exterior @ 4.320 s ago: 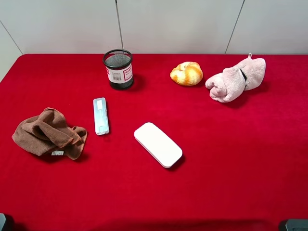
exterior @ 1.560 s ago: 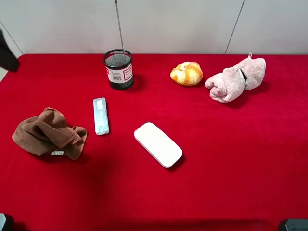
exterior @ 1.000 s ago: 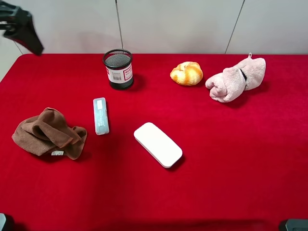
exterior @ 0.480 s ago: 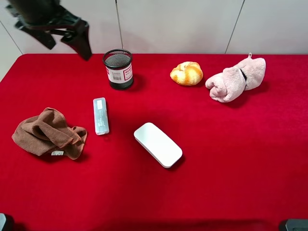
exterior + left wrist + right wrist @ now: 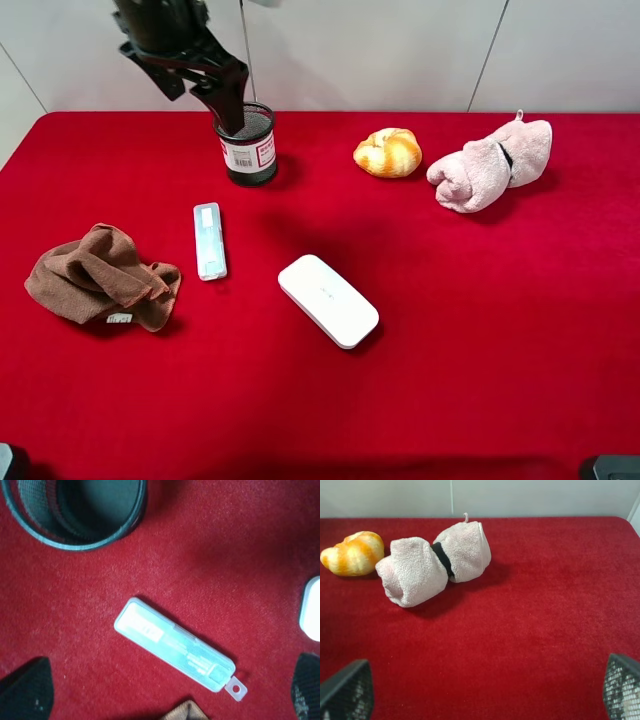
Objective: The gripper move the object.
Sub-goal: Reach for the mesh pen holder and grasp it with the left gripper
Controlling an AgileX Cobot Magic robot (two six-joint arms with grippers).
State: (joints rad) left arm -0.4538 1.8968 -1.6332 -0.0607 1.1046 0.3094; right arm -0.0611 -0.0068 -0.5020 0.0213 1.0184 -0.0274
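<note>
Your left gripper (image 5: 205, 108) hangs wide open and empty toward the back of the table (image 5: 470, 360), left of centre. The object (image 5: 247, 145) stands upright just right of it. One finger seems to overlap the rim, though depth is unclear.

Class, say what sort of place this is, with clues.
Probably a robot test bench: a red-covered table, a black claw near a mesh pen cup, and unrelated props like a brown cloth and bread roll.
</note>
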